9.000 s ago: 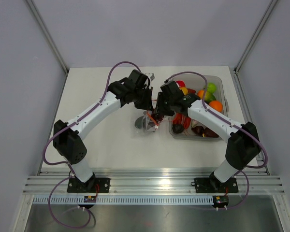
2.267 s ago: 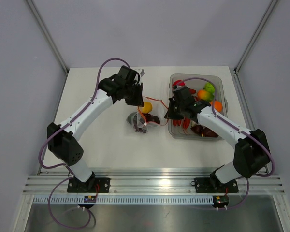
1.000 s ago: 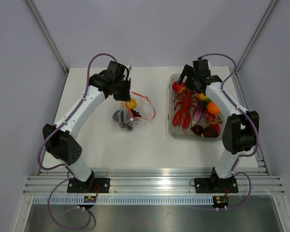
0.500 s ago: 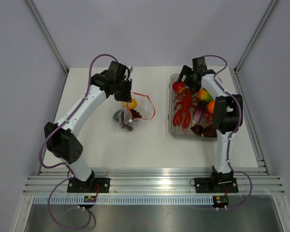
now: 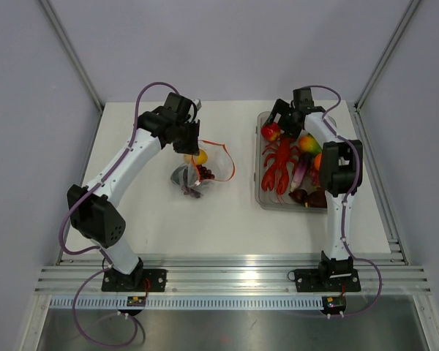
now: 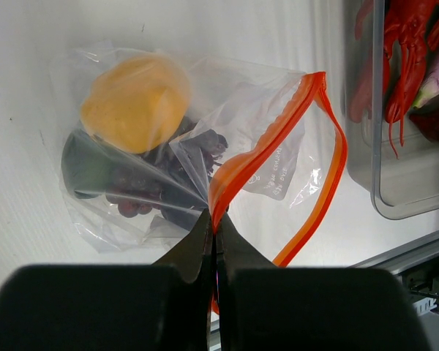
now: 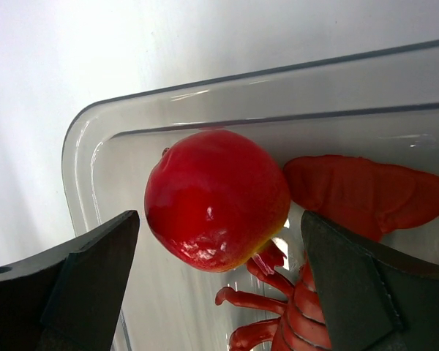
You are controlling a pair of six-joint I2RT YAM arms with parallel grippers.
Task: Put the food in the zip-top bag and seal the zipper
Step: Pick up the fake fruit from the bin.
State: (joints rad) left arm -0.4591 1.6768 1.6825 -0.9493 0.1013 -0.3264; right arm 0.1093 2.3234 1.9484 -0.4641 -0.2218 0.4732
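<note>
Two arms work over one white desk [image 5: 154, 212].

Left claw [image 6: 214, 238]: the jaws are fully closed, pinching the zipper [image 6: 257, 156] of the single zip-top bag [image 6: 274, 91]. The zipper's two orange tracks are parted into an open loop, so the bag mouth gapes toward the tub. The bag is left of centre over the desk, well apart from the tub. It is at least partly lifted, with its mouth held up. Three pieces of food show inside it, packed together at the closed end:
- one yellow-orange fruit [image 6: 135, 102]
- one dark green piece [image 6: 84, 164]
- one dark purple grape cluster [image 6: 196, 146]

Right claw [image 7: 219, 219]: the jaws are spread wide and hold nothing. One finger stands on each side of one red apple [image 7: 212, 183], with a gap visible on both sides. The apple lies in the far left corner of the one clear rectangular tub [image 5: 260, 191], just beside one red lobster [image 5: 280, 164]. Also in the tub are:
- one purple eggplant [image 5: 300, 170]
- one yellow-green fruit [image 5: 309, 142]
- one orange fruit [image 5: 317, 159], partly behind the arm
- at least two dark red pieces [image 5: 301, 196] at the near end

The right arm covers part of the tub, so the full count there cannot be given.
</note>
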